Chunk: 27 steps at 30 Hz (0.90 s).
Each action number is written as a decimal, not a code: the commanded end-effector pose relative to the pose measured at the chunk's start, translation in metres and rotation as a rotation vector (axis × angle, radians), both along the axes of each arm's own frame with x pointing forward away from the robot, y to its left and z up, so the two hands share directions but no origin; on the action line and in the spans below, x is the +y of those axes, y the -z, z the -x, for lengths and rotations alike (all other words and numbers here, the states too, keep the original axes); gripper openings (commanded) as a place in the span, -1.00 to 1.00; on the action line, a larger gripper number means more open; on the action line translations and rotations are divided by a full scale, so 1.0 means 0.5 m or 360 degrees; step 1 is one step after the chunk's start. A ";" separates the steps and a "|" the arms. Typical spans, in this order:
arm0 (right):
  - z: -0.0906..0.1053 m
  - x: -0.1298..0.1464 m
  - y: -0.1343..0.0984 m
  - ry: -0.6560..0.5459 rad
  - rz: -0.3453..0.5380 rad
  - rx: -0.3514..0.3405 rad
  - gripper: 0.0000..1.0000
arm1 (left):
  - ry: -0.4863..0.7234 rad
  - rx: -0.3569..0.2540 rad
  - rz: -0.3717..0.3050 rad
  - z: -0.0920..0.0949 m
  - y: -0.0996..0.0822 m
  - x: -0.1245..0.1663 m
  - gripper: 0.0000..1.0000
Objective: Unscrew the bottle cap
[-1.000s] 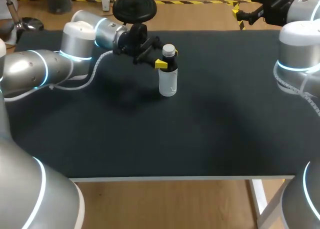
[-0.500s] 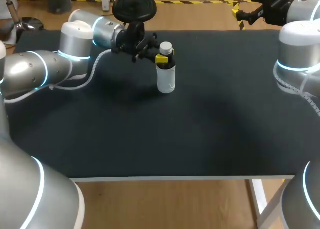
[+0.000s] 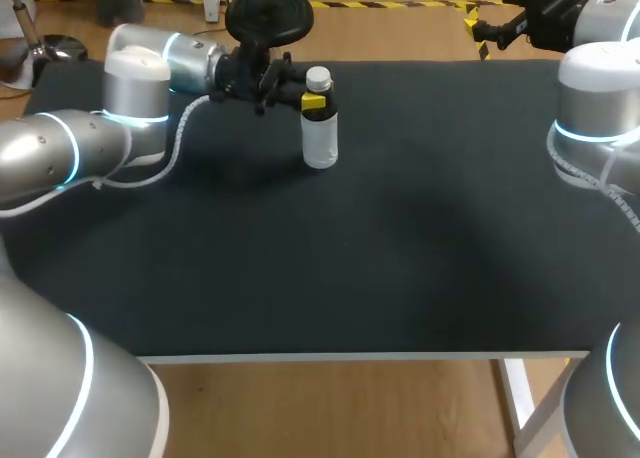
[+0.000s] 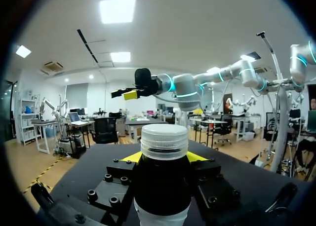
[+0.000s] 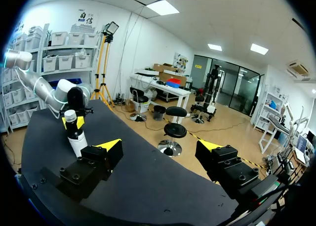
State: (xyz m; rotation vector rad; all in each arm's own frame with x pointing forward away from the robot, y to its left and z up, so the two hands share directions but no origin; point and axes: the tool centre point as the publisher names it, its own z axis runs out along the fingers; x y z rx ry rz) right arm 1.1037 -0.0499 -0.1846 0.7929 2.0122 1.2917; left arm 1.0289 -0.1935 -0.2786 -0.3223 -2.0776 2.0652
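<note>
Bottle (image 3: pixel 319 138) in the grip of one robot arm, its white cap (image 3: pixel 318 78) fully on. The left gripper (image 3: pixel 316 102) has its yellow-tipped fingers closed on the dark band just below the cap, one from each side. The bottle stands upright toward the far edge of the black table (image 3: pixel 400 278), left of the middle. Whether its base rests on the mat or hangs just above it cannot be told.

The right gripper (image 5: pixel 159 146) waits well apart at the far right corner, fingers spread wide and holding nothing.

The trouble ahead, by the look of it, lies in the meeting of the two. The left fingers sit just under the cap, so the right gripper has only a short band of ribbed plastic to take. Coming in a shade low, it would likely strike the other arm's fingertips rather than the cap.

An off-centre approach could push the top sideways and lever the bottle askew in its clamp.

The held band is round and looks smooth. If the cap is tight, the whole bottle may well turn with the twist and nothing would come loose.

A slip this close to the far edge could also send the bottle off the table.
</note>
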 end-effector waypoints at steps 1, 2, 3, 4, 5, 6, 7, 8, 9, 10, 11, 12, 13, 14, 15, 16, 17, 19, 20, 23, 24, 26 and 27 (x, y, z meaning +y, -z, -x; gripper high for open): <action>0.000 0.000 0.000 0.0000 0.0000 0.0000 1.00 | -0.0178 -0.0012 -0.0060 0.013 -0.030 0.018 -1.00; 0.000 0.000 0.000 0.0000 0.0000 0.0000 1.00 | -0.0195 -0.0011 -0.0070 0.011 -0.032 0.020 -1.00; 0.000 0.000 0.000 0.0000 0.0000 0.0000 1.00 | -0.0199 -0.0013 -0.0074 0.010 -0.033 0.020 -1.00; 0.000 0.000 0.000 0.0000 0.0000 0.0000 1.00 | -0.0201 -0.0014 -0.0076 0.008 -0.035 0.021 -1.00; 0.000 0.000 0.000 0.0000 0.0000 0.0000 1.00 | -0.0211 -0.0013 -0.0080 0.006 -0.036 0.022 -1.00; 0.000 0.000 0.000 0.0000 0.0000 0.0000 1.00 | -0.0217 -0.0011 -0.0081 0.004 -0.036 0.023 -1.00; 0.000 0.000 0.000 0.0000 0.0000 0.0000 1.00 | -0.0226 -0.0007 -0.0079 0.002 -0.035 0.023 -1.00; 0.000 0.000 0.000 0.0000 0.0000 0.0000 1.00 | -0.0235 -0.0004 -0.0077 0.000 -0.035 0.024 -1.00; 0.000 0.000 0.000 0.0000 0.0000 0.0000 1.00 | -0.0239 -0.0003 -0.0074 0.000 -0.034 0.024 -1.00; 0.000 0.000 0.000 0.0000 0.0000 0.0000 1.00 | -0.0246 -0.0001 -0.0069 -0.001 -0.034 0.024 -1.00; 0.000 0.000 0.000 0.0000 0.0000 0.0000 1.00 | -0.0251 0.0001 -0.0064 -0.002 -0.032 0.025 -1.00; 0.000 0.000 0.000 0.0000 0.0000 0.0000 1.00 | -0.0267 0.0005 -0.0055 -0.002 -0.031 0.026 -1.00; 0.000 0.000 0.000 0.0000 0.0000 0.0000 1.00 | -0.0279 0.0013 -0.0044 -0.003 -0.028 0.027 -1.00; 0.000 0.000 0.000 0.0000 0.0000 0.0000 1.00 | -0.0288 0.0017 -0.0039 -0.005 -0.027 0.030 -1.00; 0.000 0.000 0.000 0.0000 0.0000 0.0000 1.00 | -0.0298 0.0022 -0.0037 -0.006 -0.024 0.032 -1.00; 0.000 0.000 0.000 0.0000 0.0000 0.0000 1.00 | -0.0308 0.0027 -0.0037 -0.008 -0.022 0.033 -1.00; 0.000 0.000 0.000 0.0000 0.0000 0.0000 1.00 | -0.0321 0.0034 -0.0038 -0.010 -0.020 0.036 -1.00; 0.000 0.000 0.000 0.0000 0.0000 0.0000 1.00 | -0.0334 0.0052 -0.0025 -0.013 -0.018 0.038 -1.00; 0.000 0.000 0.000 0.0000 0.0000 0.0000 1.00 | -0.0336 0.0053 -0.0026 -0.014 -0.017 0.039 -1.00; 0.000 0.000 0.000 0.0000 0.0000 0.0000 1.00 | -0.0344 0.0060 -0.0026 -0.015 -0.014 0.037 -1.00; 0.000 0.000 0.000 0.0000 0.0000 0.0000 1.00 | -0.0344 0.0060 -0.0028 -0.015 -0.014 0.037 -1.00; 0.000 0.000 0.000 0.0000 0.0000 0.0000 1.00 | -0.0341 0.0061 -0.0030 -0.016 -0.013 0.037 -1.00; 0.000 0.000 0.000 0.0000 0.0000 0.0000 1.00 | -0.0339 0.0062 -0.0031 -0.016 -0.013 0.037 -1.00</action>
